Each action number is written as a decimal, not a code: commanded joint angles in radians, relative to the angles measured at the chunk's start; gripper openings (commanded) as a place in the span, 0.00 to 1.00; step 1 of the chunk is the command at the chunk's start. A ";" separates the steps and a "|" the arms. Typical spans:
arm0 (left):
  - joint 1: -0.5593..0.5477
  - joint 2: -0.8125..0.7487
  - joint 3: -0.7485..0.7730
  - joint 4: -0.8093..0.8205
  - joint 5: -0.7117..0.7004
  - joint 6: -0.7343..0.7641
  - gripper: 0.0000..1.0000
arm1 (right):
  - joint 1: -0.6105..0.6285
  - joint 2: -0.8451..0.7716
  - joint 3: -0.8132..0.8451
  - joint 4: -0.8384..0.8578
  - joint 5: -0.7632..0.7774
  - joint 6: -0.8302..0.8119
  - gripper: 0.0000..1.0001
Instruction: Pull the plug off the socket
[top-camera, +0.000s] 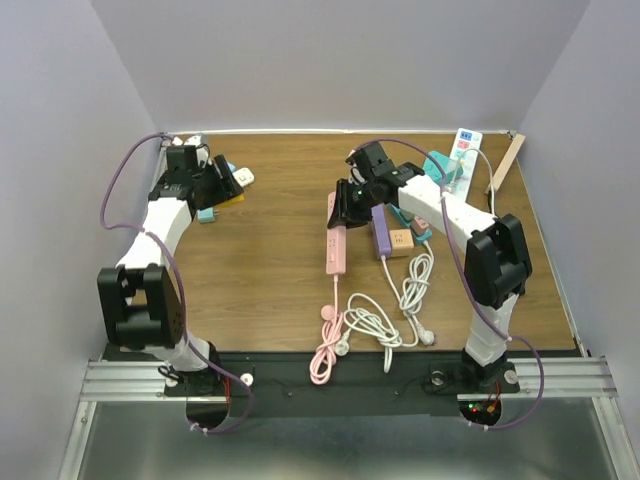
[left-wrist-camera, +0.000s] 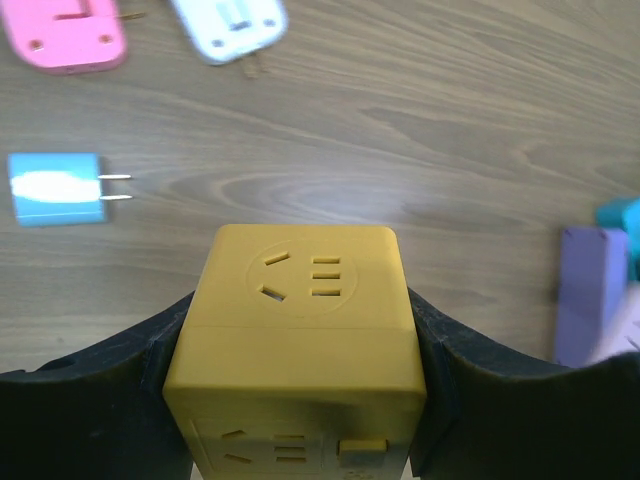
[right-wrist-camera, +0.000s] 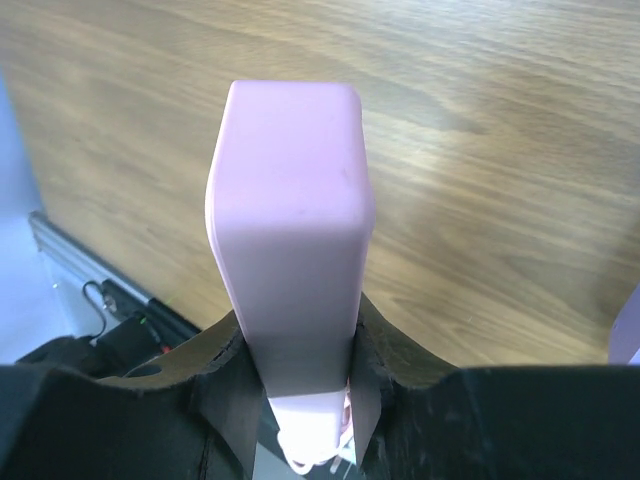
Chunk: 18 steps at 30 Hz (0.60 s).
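In the left wrist view, the bottom edge cuts off the yellow cube (left-wrist-camera: 305, 330), and the left gripper (left-wrist-camera: 303, 318) covers its sides. The top edge crops a pink plug (left-wrist-camera: 65, 35) and a blurred white plug (left-wrist-camera: 230, 25). The right edge crops a purple strip (left-wrist-camera: 590, 295). From above, the right gripper (top-camera: 340, 213) hides the pink strip's (top-camera: 335, 250) far end, but the right wrist view shows no plug there.

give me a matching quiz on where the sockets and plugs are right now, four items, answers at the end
1 yellow socket cube
2 pink power strip
3 blue charger
4 purple power strip

a in the right gripper
b loose on the table, prongs bare
c in the left gripper
d on the table beside a tan block

Pairs: 1-c, 2-a, 3-b, 4-d
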 joint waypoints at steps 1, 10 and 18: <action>0.078 0.135 0.057 0.096 -0.062 -0.062 0.00 | 0.007 -0.093 0.027 -0.001 -0.050 0.002 0.00; 0.170 0.391 0.217 0.077 -0.078 -0.070 0.01 | -0.034 -0.207 0.123 -0.002 -0.132 0.078 0.01; 0.183 0.426 0.220 0.079 -0.053 -0.084 0.60 | -0.122 -0.159 0.318 -0.002 -0.294 0.127 0.01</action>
